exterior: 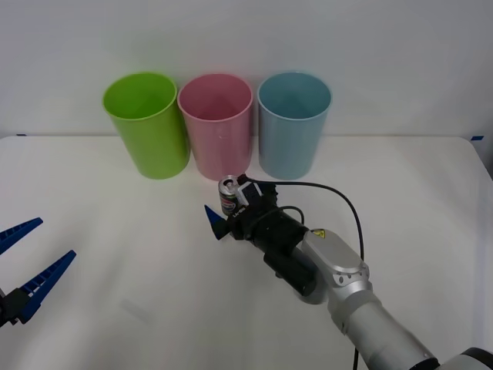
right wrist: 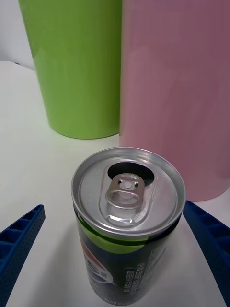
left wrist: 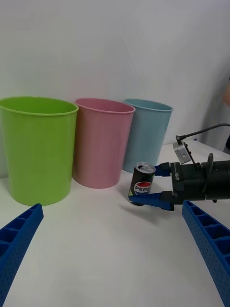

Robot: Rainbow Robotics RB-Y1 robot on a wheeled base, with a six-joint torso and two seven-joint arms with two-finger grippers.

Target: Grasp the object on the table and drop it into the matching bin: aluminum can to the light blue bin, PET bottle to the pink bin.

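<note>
Just before the pink bin [exterior: 215, 123], our right gripper [exterior: 228, 208] has its fingers [right wrist: 19, 244] spread either side of the can [exterior: 229, 196], not yet pinching. Closing off-centre could tip it on the counter [exterior: 115, 254]. Our left gripper [exterior: 27, 262] waits open, well apart.

Aluminum can [right wrist: 128, 225]: shiny metal top, glossy label. Pink bin [right wrist: 177, 96]: smooth plastic.

White table [exterior: 115, 254] bears three bins (one can [exterior: 229, 196]).
</note>
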